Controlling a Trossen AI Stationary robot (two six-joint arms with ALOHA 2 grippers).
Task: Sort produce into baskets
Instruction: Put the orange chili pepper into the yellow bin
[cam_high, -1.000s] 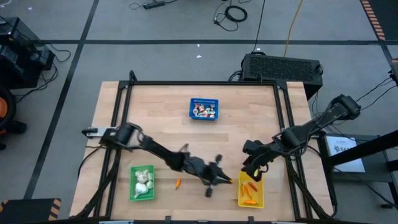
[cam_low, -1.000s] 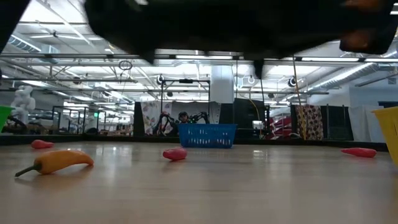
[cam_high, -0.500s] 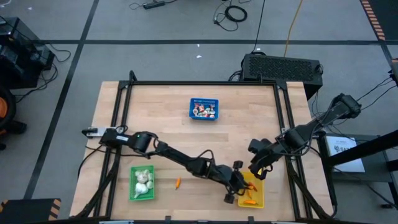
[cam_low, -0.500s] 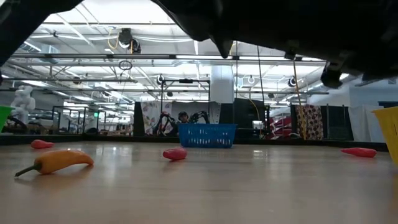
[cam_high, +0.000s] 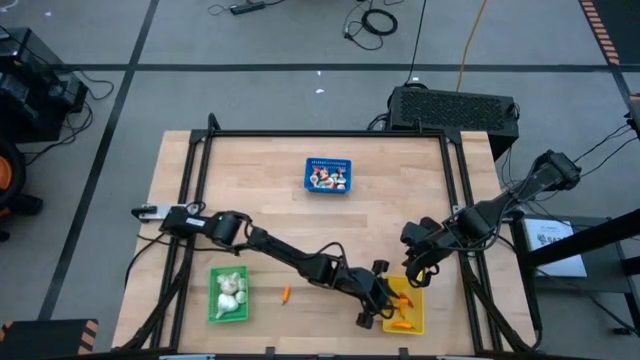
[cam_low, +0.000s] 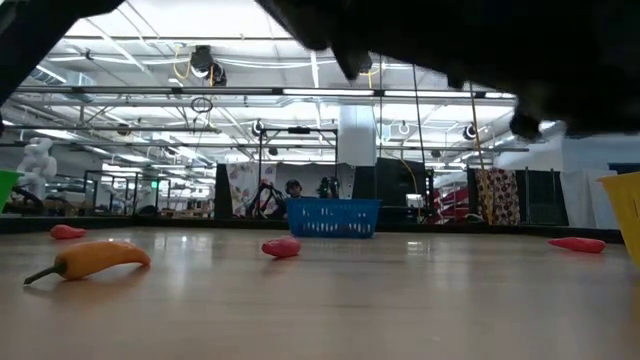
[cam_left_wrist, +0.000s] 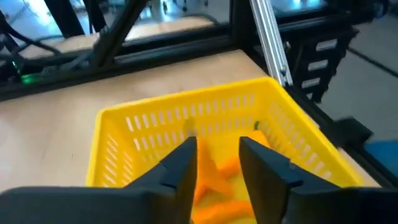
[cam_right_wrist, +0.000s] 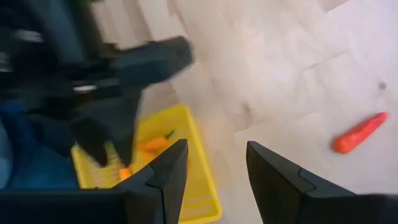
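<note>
The yellow basket (cam_high: 420, 318) stands at the table's near right with several orange sticks (cam_left_wrist: 217, 180) lying in it. My left gripper (cam_left_wrist: 217, 146), its arm stretched across the table's near part, hangs open just above the basket's inside (cam_high: 388, 305); nothing sits between its fingers. My right gripper (cam_high: 412, 270) hovers open above the table just beyond the basket's far end, also with nothing between its fingers (cam_right_wrist: 217, 149). The green basket (cam_high: 228, 293) at near left holds white bulbs. The blue basket (cam_high: 328, 175) stands at the far middle.
Loose produce lies on the wood: an orange pepper (cam_low: 90, 258) (cam_high: 286, 294) beside the green basket, and red pieces (cam_low: 282, 247) (cam_low: 577, 243) (cam_low: 68, 231) farther off. An orange-red stick (cam_right_wrist: 360, 134) lies near the right gripper. Black frame rails (cam_high: 455, 180) border the table.
My left gripper has swept toward the table's right edge, from the near middle to above the yellow basket, its arm stretching out. For the last half second it has kept moving.
</note>
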